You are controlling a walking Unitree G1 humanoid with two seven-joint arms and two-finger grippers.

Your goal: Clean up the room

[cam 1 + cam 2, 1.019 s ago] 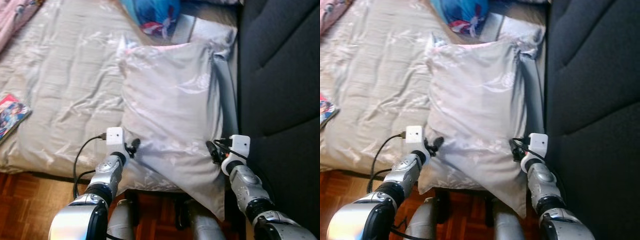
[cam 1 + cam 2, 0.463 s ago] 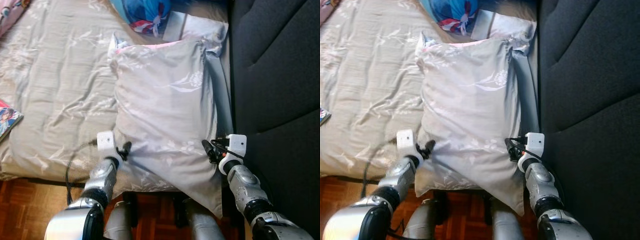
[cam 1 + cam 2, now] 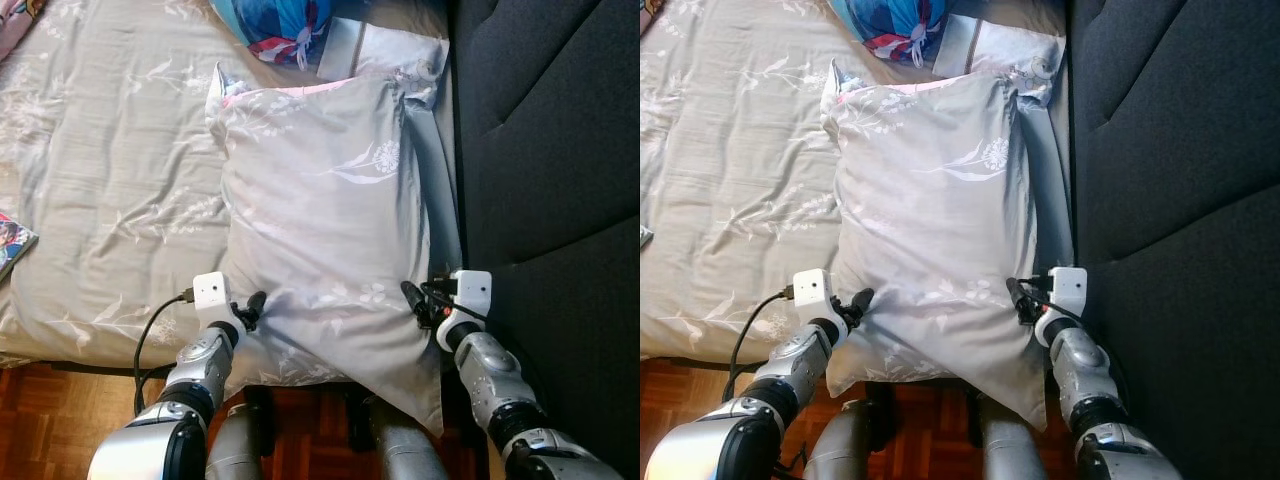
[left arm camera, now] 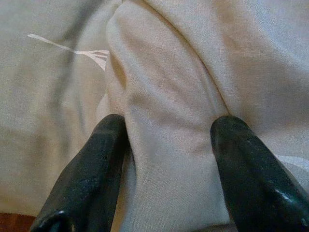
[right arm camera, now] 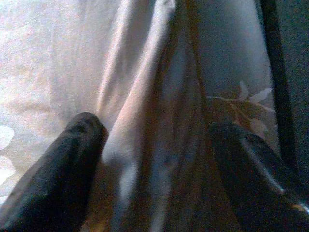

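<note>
Large grey floral pillow (image 3: 325, 230) on beige-sheeted bed (image 3: 100, 170); left end effector (image 3: 250, 305) and right end effector (image 3: 412, 298) each pinch a lower edge. Dark grey headboard (image 3: 550, 150) alongside; blue bundle (image 3: 285, 25) beyond.

A soft grey cloth pillow (image 3: 325, 220), faintly sheened and printed with pale flowers, is lying on a matching creased cloth sheet (image 3: 110, 170). Glossy black fingers (image 4: 91, 174) are bunching its weave. A matt dark fabric headboard (image 3: 550, 150) and polished wood parquet (image 3: 50, 420) are bordering them.

Head views bright and sharp in daylight; right wrist view dim, soft and bluish
</note>
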